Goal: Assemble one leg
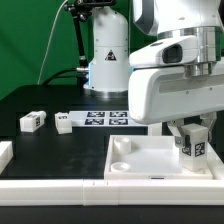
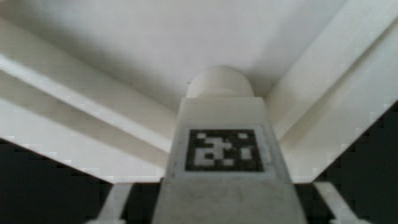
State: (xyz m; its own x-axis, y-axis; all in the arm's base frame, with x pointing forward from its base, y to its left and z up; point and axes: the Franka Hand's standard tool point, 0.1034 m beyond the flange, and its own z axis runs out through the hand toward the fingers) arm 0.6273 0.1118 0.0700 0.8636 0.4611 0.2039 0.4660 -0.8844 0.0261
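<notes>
My gripper (image 1: pixel 192 133) is shut on a leg (image 1: pixel 193 146), a small white block with a black-and-white tag. It holds the leg upright over the large white panel (image 1: pixel 150 160), near the panel's corner at the exterior view's right. In the wrist view the leg (image 2: pixel 224 135) fills the middle between my two fingers (image 2: pixel 118 200), with its rounded end pointing at the panel (image 2: pixel 107 70). I cannot tell whether the leg touches the panel. Two more legs (image 1: pixel 32 121) (image 1: pixel 63 122) lie on the black table at the exterior view's left.
The marker board (image 1: pixel 106 118) lies behind the panel by the robot base (image 1: pixel 105 60). A white rail (image 1: pixel 60 190) runs along the table's front edge. Another white part (image 1: pixel 4 152) shows at the far left edge.
</notes>
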